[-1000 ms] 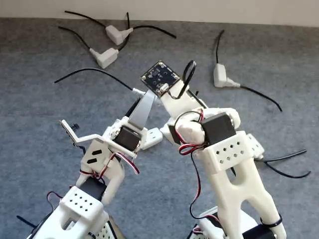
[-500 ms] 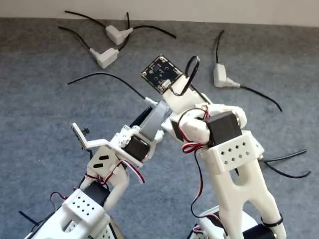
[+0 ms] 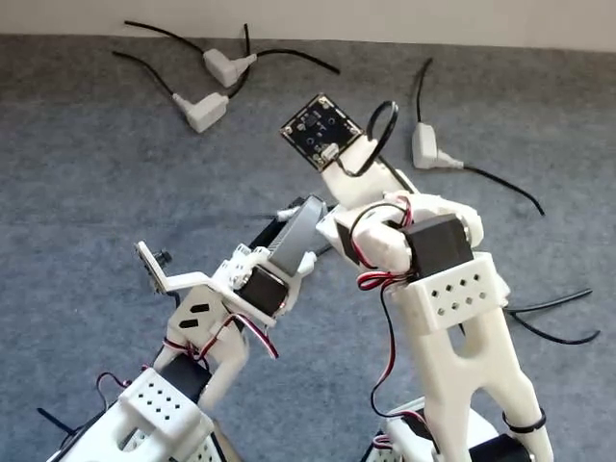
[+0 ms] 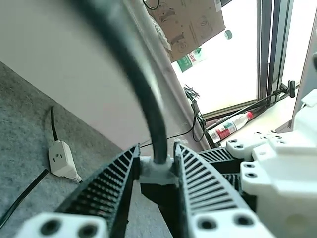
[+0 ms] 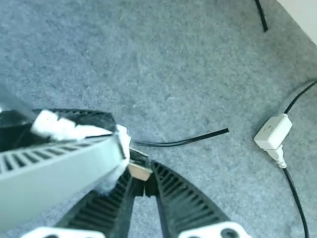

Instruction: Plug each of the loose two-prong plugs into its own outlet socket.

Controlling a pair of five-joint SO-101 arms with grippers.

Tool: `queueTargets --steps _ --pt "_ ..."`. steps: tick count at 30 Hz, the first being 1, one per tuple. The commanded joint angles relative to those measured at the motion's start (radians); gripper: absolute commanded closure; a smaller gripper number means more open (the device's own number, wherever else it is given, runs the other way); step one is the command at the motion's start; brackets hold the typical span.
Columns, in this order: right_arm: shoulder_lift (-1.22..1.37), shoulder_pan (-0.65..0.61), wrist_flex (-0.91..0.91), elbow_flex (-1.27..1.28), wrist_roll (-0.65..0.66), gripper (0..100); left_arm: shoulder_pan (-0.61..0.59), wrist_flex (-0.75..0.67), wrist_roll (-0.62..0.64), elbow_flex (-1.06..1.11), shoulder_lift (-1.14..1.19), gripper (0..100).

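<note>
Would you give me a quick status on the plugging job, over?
Left gripper shut on plug, cord up. Right gripper pinching its brass tip. Socket lies apart on carpet, held plug not plugged in.

Two arms stand at the surface (image 3: 77,212), a left arm (image 3: 197,322) and a right arm (image 3: 448,289). Each has one hand: the left hand (image 4: 156,157) and the right hand (image 5: 143,182). One white plug (image 4: 157,169) sits in the left hand. Three white sockets lie loose in the high view: one socket (image 3: 223,67) close beside another socket (image 3: 202,111), and a third socket (image 3: 423,146) well apart. Two black cord ends (image 3: 553,302) lie near the right arm. One camera board (image 3: 322,130) tops that arm.
</note>
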Motion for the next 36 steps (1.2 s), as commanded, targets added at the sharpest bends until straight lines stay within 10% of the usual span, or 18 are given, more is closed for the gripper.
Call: queueTargets --steps 1,21,29,36 --pt "-0.018 0.039 -0.073 -0.068 0.008 99.1 0.070 0.003 0.000 0.015 0.004 99" --pt "-0.024 0.070 -0.090 -0.067 0.003 99.1 0.097 0.006 0.000 0.019 0.004 99" --pt "-0.030 0.165 -0.065 -0.068 0.008 99.1 -0.061 0.011 0.005 -0.015 0.013 99" --pt "-0.031 0.351 0.099 -0.070 0.008 98.4 -0.197 0.290 0.043 -0.153 0.015 99"
